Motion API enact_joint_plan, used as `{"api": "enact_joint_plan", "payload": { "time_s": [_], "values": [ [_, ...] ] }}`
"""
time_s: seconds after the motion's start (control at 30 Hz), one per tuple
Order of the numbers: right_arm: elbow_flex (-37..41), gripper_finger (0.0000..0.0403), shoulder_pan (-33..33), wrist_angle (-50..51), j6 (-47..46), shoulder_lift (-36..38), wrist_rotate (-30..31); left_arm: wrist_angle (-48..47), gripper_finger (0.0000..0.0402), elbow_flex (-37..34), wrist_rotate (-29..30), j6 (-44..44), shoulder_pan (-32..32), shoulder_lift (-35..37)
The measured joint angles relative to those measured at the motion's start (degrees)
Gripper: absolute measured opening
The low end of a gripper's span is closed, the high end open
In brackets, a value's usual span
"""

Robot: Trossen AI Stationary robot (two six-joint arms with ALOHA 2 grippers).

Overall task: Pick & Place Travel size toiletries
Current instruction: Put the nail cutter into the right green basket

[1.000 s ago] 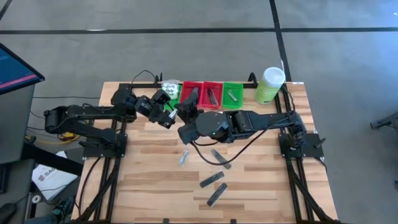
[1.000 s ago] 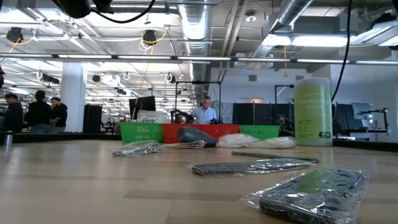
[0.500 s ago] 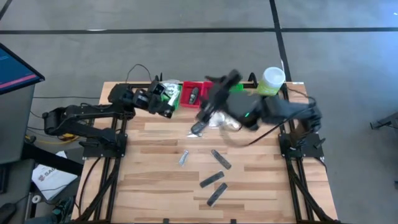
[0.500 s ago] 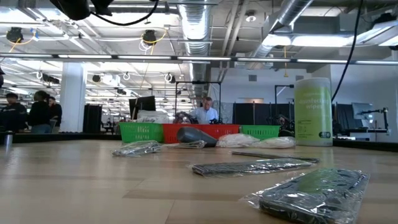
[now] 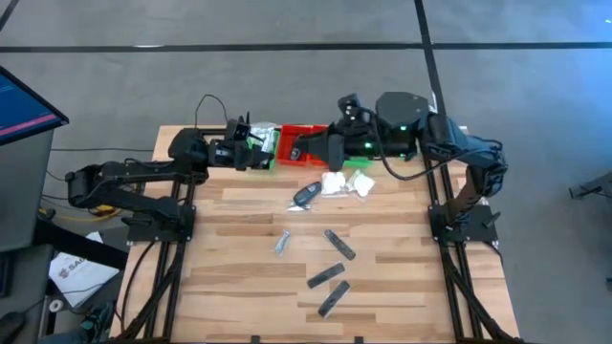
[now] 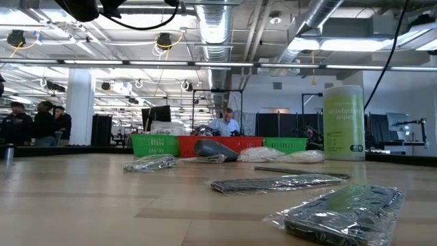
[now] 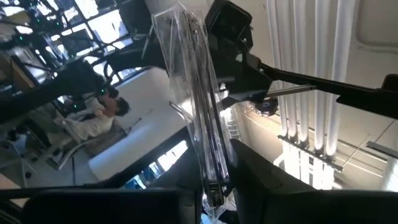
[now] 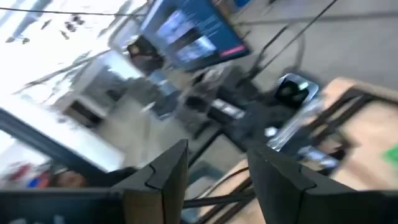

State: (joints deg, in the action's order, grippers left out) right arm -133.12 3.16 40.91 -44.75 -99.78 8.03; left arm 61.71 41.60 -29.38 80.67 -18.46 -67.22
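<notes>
With trays (image 5: 304,137) at upper centre partly filled, the left end effector (image 5: 247,153) grips a wrapped bar (image 7: 198,127), the right end effector (image 8: 211,171) gapes empty, and several toiletries (image 5: 327,275) remain on the bench (image 5: 239,296).

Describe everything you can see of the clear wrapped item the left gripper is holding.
The clear-wrapped item is a long, slim dark bar sealed in crinkly transparent plastic. The wrist view shows it standing lengthwise out from between the left gripper's dark fingers, which are shut on its lower end; loose wrap sticks out below the grip. From above, that gripper holds it raised over the back of the table, over the green tray. Nothing else touches it.
</notes>
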Motion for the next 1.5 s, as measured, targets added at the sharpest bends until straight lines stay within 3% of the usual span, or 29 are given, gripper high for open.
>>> {"api": "enact_joint_plan", "payload": {
  "time_s": [0.27,0.5,0.63,0.8,0.93,1.5],
  "values": [
    [8.1,0.0156,-0.8,-4.5,-5.6,-2.2,-2.0,-0.1,0.0047,-1.0,2.1,-2.9,3.2,0.1],
    [26.1,0.0141,0.1,-24.8,-11.3,6.1,1.3,-0.2,0.0047,-4.9,5.9,-3.9,7.2,1.2],
    [39.0,0.0135,-0.3,-25.2,-21.3,11.9,8.6,-0.4,0.0047,-6.9,7.8,-4.4,8.1,2.3],
    [49.4,0.0141,-1.7,-36.5,-29.0,12.5,6.2,-4.0,0.0047,-7.8,8.7,-6.5,8.5,2.4],
    [50.6,0.0153,-1.6,-42.2,-28.8,10.9,5.9,-8.5,0.0047,-7.8,9.7,-8.5,8.5,2.4],
    [50.7,0.021,-1.9,-44.8,-25.3,7.7,5.5,-13.0,0.0047,-7.8,9.5,-9.9,8.3,2.4]
  ]
}}
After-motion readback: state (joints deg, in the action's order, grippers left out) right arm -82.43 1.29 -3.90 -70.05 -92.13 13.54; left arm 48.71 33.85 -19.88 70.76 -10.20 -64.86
